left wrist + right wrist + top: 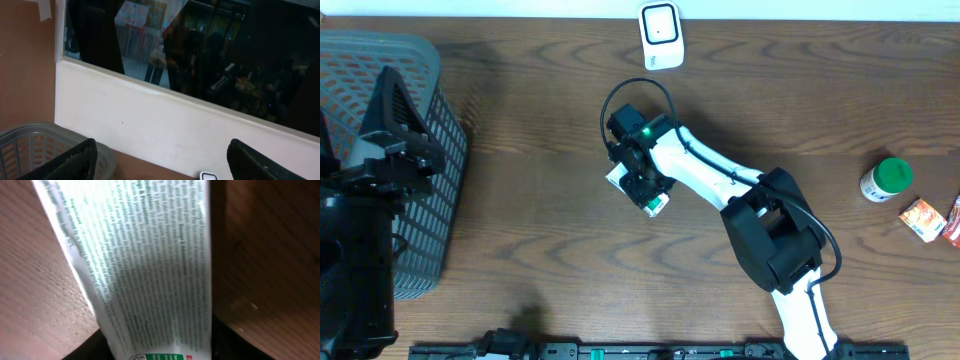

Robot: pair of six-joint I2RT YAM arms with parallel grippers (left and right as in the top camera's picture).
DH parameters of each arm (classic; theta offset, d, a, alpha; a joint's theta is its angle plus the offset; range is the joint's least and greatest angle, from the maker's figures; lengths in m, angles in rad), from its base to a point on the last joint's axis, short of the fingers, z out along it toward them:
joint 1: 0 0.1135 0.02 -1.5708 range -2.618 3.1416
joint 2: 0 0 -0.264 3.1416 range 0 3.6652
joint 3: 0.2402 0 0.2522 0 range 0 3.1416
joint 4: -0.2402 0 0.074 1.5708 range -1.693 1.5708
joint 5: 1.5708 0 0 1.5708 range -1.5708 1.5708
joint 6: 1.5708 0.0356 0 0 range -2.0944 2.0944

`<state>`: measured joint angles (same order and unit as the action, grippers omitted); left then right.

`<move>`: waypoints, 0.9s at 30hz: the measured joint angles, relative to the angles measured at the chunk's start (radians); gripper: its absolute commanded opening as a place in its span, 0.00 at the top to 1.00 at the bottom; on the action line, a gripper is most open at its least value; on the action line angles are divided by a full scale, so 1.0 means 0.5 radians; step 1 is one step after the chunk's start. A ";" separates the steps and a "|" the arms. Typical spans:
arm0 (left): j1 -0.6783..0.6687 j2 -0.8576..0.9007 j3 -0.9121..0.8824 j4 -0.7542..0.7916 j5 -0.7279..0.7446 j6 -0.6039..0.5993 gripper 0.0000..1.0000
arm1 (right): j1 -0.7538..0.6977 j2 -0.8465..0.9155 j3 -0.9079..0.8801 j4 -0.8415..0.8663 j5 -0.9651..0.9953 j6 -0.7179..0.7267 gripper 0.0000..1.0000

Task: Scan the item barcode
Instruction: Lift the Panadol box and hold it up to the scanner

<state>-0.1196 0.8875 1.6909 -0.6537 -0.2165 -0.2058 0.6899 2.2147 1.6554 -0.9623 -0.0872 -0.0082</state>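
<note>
Overhead: the right fingers sit over a white-and-green box at the middle of the worktop, with the scanner at the far edge.
Left wrist: the left fingers are spread wide and empty, by the basket.
Right wrist: the box fills the frame, and I cannot tell whether it is gripped.

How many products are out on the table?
4: a white box at the right gripper, and a green-capped bottle, orange packet and red packet far right. The basket may hide more.
</note>
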 measured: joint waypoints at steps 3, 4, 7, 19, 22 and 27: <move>0.000 0.000 0.000 0.000 0.000 0.000 0.17 | 0.000 0.000 0.000 -0.009 -0.005 -0.001 0.53; 0.000 0.000 0.000 0.001 0.000 0.000 0.17 | -0.001 0.000 0.000 -0.015 -0.014 0.000 0.53; 0.000 0.000 0.000 0.000 0.001 0.000 0.17 | -0.006 0.000 0.001 -0.073 -0.102 -0.003 0.56; 0.000 0.000 0.000 0.000 0.001 0.000 0.17 | -0.119 0.027 0.275 -0.675 -0.831 -0.212 0.60; 0.000 0.000 0.000 -0.001 0.001 0.000 0.17 | -0.167 0.027 0.407 -0.842 -1.012 -0.301 0.60; 0.000 -0.001 0.000 0.000 0.001 0.000 0.17 | -0.208 0.027 0.582 -1.147 -1.285 -0.509 0.59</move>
<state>-0.1196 0.8871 1.6909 -0.6537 -0.2161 -0.2058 0.5858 2.2280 1.9465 -1.5356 -0.7296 -0.2626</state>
